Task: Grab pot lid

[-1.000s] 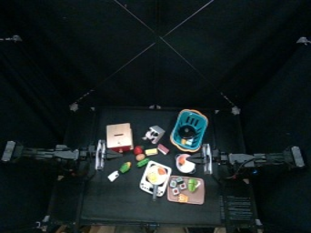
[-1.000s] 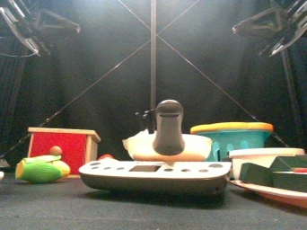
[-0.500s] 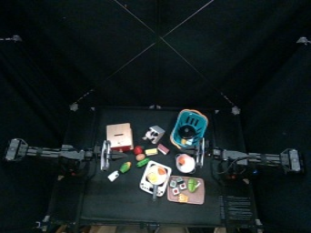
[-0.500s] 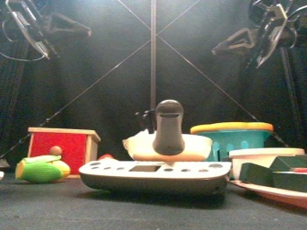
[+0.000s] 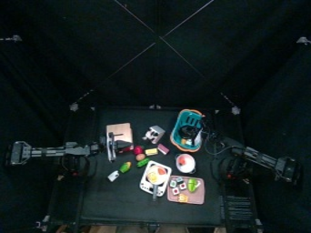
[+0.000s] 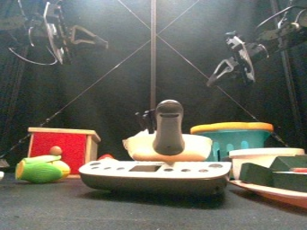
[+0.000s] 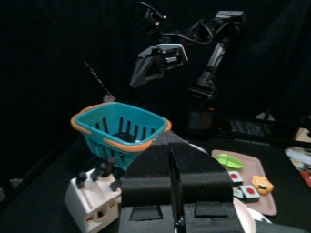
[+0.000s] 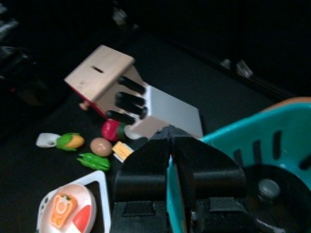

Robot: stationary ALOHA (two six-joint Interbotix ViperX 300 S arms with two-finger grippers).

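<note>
Pot lid: not clearly made out; grey round knob (image 8: 265, 187) shows inside teal basket (image 5: 180, 121), far right of table (image 5: 91, 196), maybe lid. Wooden red box (image 5: 119, 136) at far left, toy food near it. Right gripper (image 8: 172, 153) clenched, grasping nothing, raised above basket's left side. Left gripper (image 7: 174, 171) clenched, empty, raised high on left.
</note>
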